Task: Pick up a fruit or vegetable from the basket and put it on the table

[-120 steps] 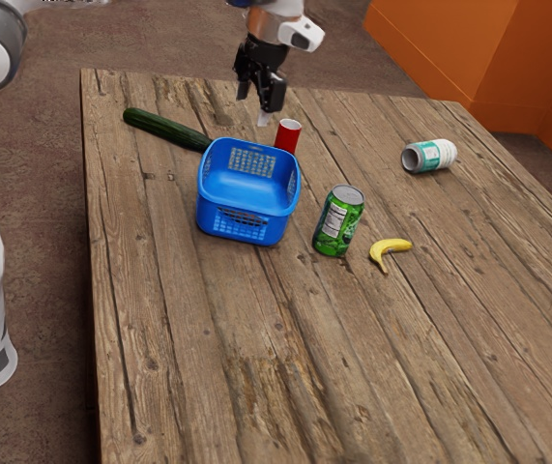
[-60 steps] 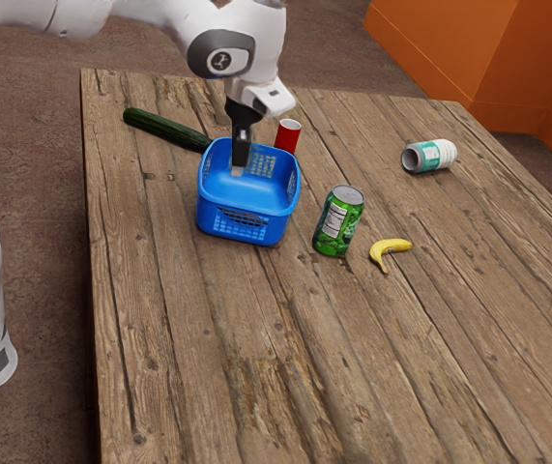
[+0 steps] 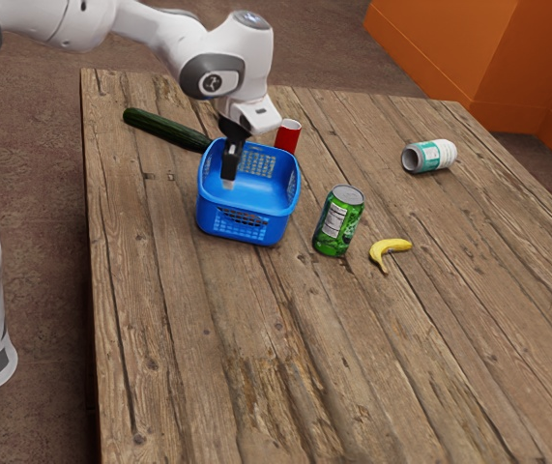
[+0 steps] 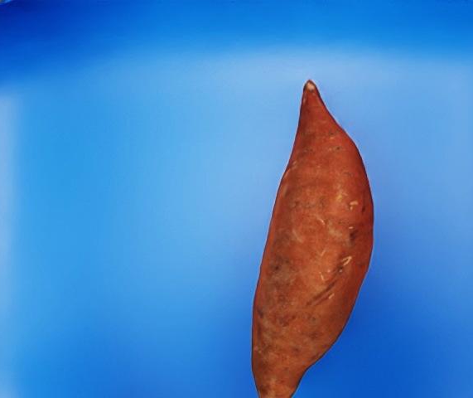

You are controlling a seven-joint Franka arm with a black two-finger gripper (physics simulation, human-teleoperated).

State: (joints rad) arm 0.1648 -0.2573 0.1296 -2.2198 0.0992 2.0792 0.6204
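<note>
Brown wooden table (image 3: 188,338), blue plastic basket (image 3: 246,228), black two-finger gripper (image 3: 228,181) over it

I cannot tell whether it is open or closed. In the basket lies a reddish-brown, tapered sweet potato (image 4: 315,249); near the basket, a curved yellow banana (image 3: 386,248)

Green drink can (image 3: 338,223): upright, banana (image 3: 389,248) lying near it. Red cup (image 3: 287,139): upright. Cucumber (image 3: 164,129): lying flat. White-and-teal container (image 3: 432,156): on its side. Orange wall (image 3: 450,58): at the exterior view's right.
</note>
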